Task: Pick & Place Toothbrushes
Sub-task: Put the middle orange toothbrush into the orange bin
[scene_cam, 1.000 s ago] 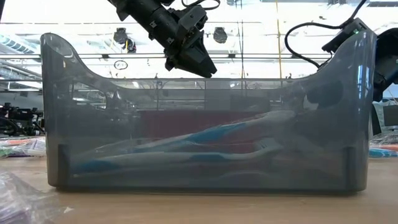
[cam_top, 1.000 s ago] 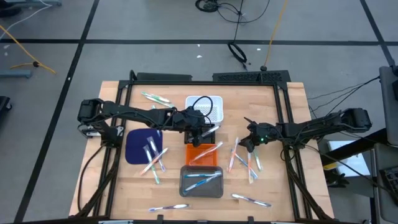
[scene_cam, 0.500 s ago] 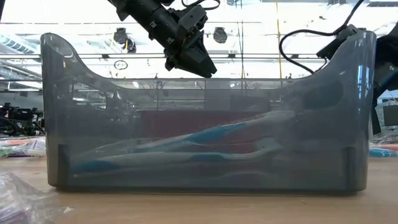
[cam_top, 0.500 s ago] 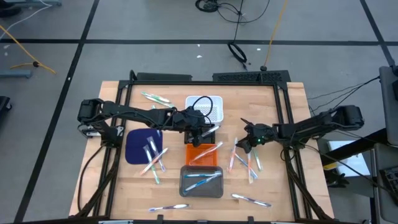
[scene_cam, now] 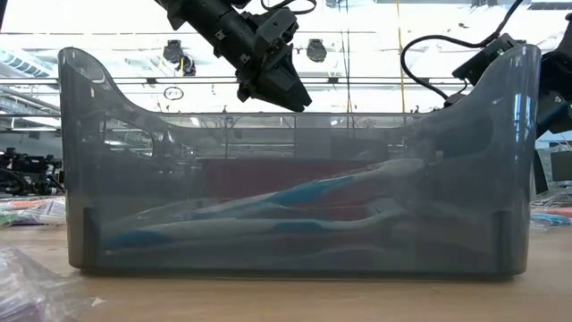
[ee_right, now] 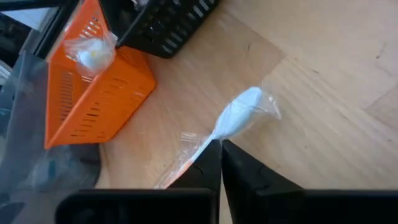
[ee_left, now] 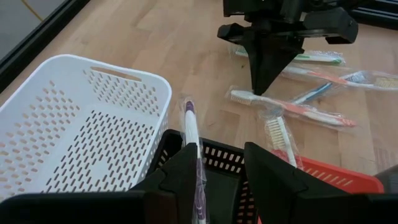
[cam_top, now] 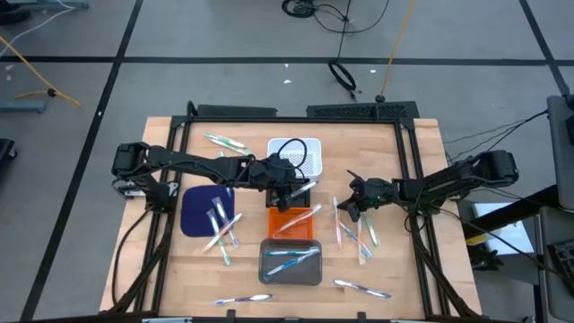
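My right gripper (ee_right: 219,144) is shut on a wrapped toothbrush (ee_right: 241,112) with an orange handle, in the loose cluster of toothbrushes (cam_top: 354,229) on the table's right half. My left gripper (ee_left: 217,165) hangs open over the black basket (ee_left: 227,163), beside the white basket (ee_left: 37,106). A purple-accented toothbrush (ee_left: 189,124) runs along the inner side of one of its fingers and out over the basket rim. I cannot tell whether that finger touches it. More toothbrushes (cam_top: 220,229) lie around the dark blue mat (cam_top: 199,211). My right gripper has the toothbrush's neck (ee_right: 216,134), just behind the head, at the very tips of its two fingers. Whether they pinch the brush itself or only its clear wrapper, I cannot tell. The fingers slant down from the table's right side. The toothbrush lies flat on the wood.
An orange basket (cam_top: 289,222) and a grey see-through bin (cam_top: 269,269) holding toothbrushes stand in a row nearer than the black basket. The bin fills the low view (scene_cam: 80,161). Stray toothbrushes lie at the far left (cam_top: 224,142) and along the near edge (cam_top: 363,288).
My right gripper has sunk a little and gone toward the table's left, onto the cluster of toothbrushes. The left arm has kept still.
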